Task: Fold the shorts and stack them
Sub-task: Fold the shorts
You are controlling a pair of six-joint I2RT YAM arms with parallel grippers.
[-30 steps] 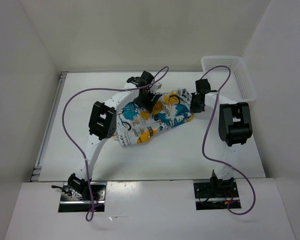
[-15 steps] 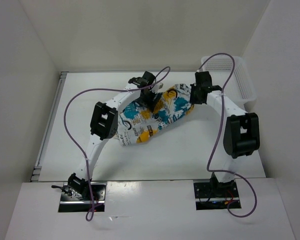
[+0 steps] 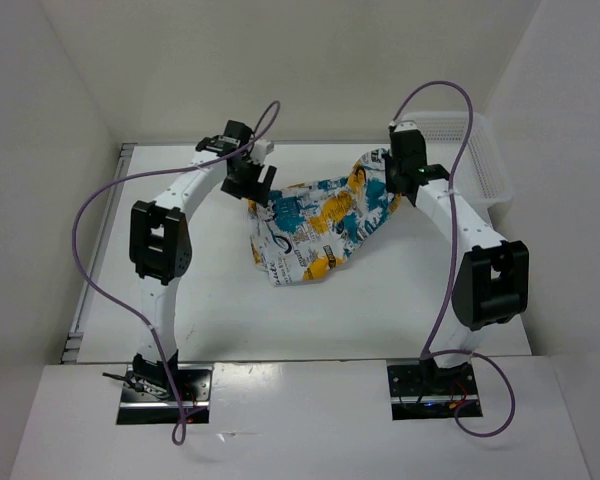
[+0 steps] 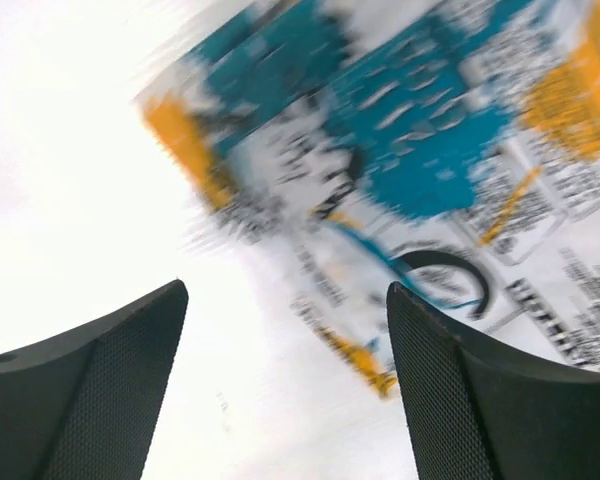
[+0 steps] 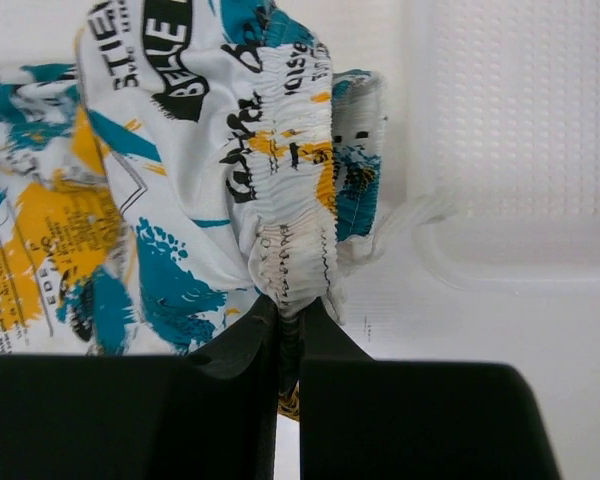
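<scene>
Soft matt cloth shorts; perforated plastic basket

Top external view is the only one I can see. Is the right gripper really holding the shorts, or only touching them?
Observer: It is holding them. The right wrist view shows the right gripper shut on the shorts, pinching the gathered elastic waistband.
Operator: And the left gripper, does it have any cloth?
Observer: No. In the left wrist view the left gripper is open: its jaws stand apart with nothing between them. The printed cloth lies beyond them, and that picture is blurred.
</scene>
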